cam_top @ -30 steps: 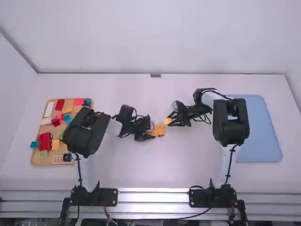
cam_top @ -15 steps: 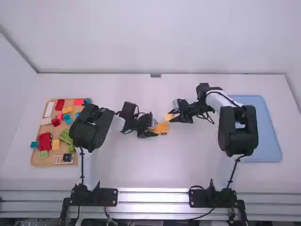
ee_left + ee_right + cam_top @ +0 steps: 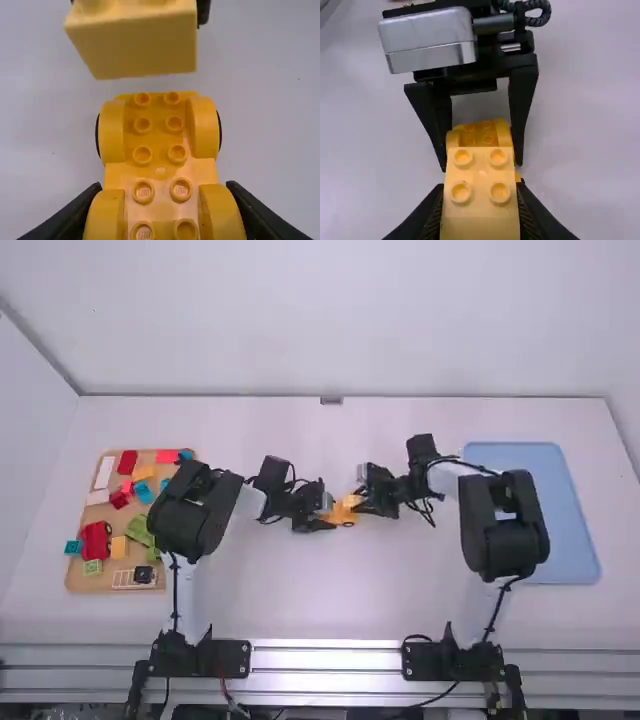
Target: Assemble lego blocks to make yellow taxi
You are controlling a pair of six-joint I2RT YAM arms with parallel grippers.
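Note:
My left gripper (image 3: pixel 318 516) is low over the middle of the table, shut on one end of the yellow car base (image 3: pixel 343 512). In the left wrist view the left gripper (image 3: pixel 164 210) clasps the studded car base (image 3: pixel 161 172) by its sides. My right gripper (image 3: pixel 366 496) is just right of it, shut on a light yellow block (image 3: pixel 353 500). In the right wrist view the right gripper (image 3: pixel 480 205) pinches that block (image 3: pixel 480 172). The block (image 3: pixel 145 50) appears above the base's far end in the left wrist view; whether they touch cannot be told.
At the left lies a wooden tray (image 3: pixel 75 585) with several loose coloured pieces, among them a red car piece (image 3: pixel 96 540) and green blocks (image 3: pixel 138 530). A blue tray (image 3: pixel 560 530) lies on the right side of the table, behind the right arm's elbow.
First the left gripper shifted slightly right with the car base. Since then it has stayed still, while the right gripper has come down the picture and closer to the base, carrying its block.

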